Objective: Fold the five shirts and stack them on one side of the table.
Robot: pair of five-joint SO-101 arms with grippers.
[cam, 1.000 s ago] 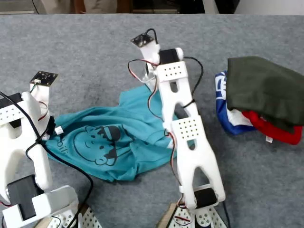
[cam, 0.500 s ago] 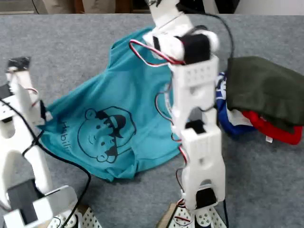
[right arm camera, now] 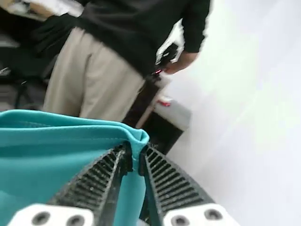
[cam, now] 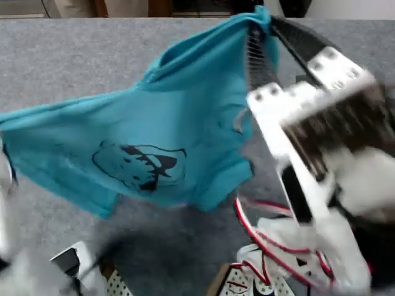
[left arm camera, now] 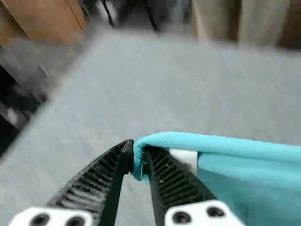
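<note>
i have the teal shirt [cam: 154,135] up off the grey table [cam: 92,49], stretched in the air between my two arms. in the high view its long axis runs from low at the left edge up to the top, right of centre, so it hangs like a slanted banner. the printed side faces the camera, with a dark cartoon face on the chest. the cloth is soft, thin knit; it sags in shallow folds along the lower hem, and one corner droops near the middle. a curved, seamed edge that looks like the neckline sits along the upper side, though i cannot tell for sure. the right gripper [cam: 262,21] is at the high end. its wrist view shows the black ribbed jaws of the right gripper [right arm camera: 135,153] pressed together on a folded, hemmed corner of the shirt [right arm camera: 56,141]. the left gripper [left arm camera: 135,153] pinches the other end the same way. its ribbed jaws are closed on a rolled edge of the shirt [left arm camera: 225,155], with a small white label [left arm camera: 183,160] just beside the pinch. the table [left arm camera: 164,80] under that gripper has a rough, felt-like weave. the right arm [cam: 308,123] is white plastic with rows of small holes, and red wires [cam: 265,240] loop near its base.
</note>
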